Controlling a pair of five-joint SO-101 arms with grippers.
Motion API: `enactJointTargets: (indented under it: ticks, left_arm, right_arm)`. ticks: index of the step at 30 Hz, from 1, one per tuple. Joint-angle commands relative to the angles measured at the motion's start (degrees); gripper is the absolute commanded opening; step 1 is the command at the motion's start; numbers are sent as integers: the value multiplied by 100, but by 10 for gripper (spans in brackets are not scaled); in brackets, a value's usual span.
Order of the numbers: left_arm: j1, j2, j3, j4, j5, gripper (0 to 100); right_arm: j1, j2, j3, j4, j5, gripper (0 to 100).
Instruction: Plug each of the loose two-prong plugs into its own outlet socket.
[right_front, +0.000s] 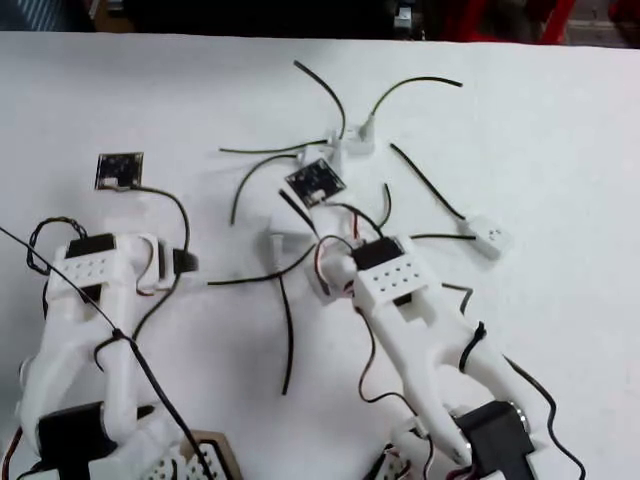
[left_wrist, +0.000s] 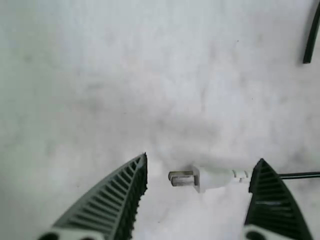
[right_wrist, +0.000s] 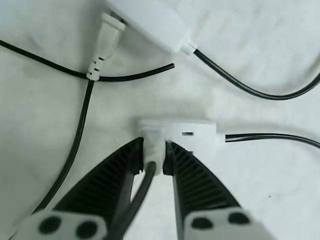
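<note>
Right gripper (right_wrist: 154, 150) clamped on plug (right_wrist: 153, 137) at socket (right_wrist: 192, 134); my left gripper (left_wrist: 202, 161) spread round loose plug (left_wrist: 207, 178). Light, slick; I'd pinch body.

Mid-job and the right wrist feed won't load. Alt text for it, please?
The right gripper pinches a white plug upright on the top face of a white outlet socket on the white table. Farther off, a second plug meets another socket.
</note>
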Motion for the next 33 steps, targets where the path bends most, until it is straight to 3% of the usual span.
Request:
enactJointTargets:
  ticks: [1, 7, 14, 24, 33]
  left_arm:
    - [-57, -251, -26, -79, -53, 320]
    - [-57, -251, -26, -79, -53, 320]
    - [-57, -251, -26, -79, -53, 320]
    - [-57, -251, -26, -79, -53, 320]
    - [-57, -251, -26, -79, -53, 320]
  right_arm:
    - [-40, -92, 325, -92, 70, 16]
    - [-136, -92, 1187, -840, 352, 16]
    - [-136, -171, 1248, -919, 378, 16]
    - [-84, -646, -633, -910, 26, 16]
    - [31, 927, -2752, -927, -677, 33]
